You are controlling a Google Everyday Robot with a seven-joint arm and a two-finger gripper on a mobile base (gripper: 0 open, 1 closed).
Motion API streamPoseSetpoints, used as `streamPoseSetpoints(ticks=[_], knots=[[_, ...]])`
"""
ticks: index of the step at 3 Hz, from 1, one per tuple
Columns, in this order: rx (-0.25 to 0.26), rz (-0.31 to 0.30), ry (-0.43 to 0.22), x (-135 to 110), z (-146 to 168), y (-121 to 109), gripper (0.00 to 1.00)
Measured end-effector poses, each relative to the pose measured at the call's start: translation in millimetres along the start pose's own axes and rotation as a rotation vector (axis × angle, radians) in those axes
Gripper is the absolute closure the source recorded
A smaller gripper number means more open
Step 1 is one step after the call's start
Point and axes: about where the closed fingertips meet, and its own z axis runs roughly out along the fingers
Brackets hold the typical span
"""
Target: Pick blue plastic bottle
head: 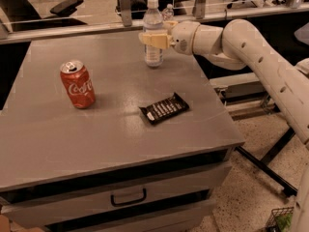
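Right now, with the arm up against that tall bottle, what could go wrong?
The gripper sits at mid-height on the blue plastic bottle, which is tall, narrow and close to the far edge of the table. A sideways nudge could tip it off the back. The smooth plastic might also slip if the hold is poor during a lift. The small bottle just behind it could get bumped too.
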Motion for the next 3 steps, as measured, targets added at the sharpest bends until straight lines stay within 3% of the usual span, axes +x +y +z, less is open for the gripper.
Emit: streamPoseSetpoints(ticks=[1,2,3], knots=[[-0.018,-0.057,-0.056,-29.2,-11.7,6.3,0.96],[-0.022,-0.149,-0.146,-77.9,-33.5,14.6,1.00],[-0.022,-0.149,-0.146,-77.9,-33.5,14.6,1.00]])
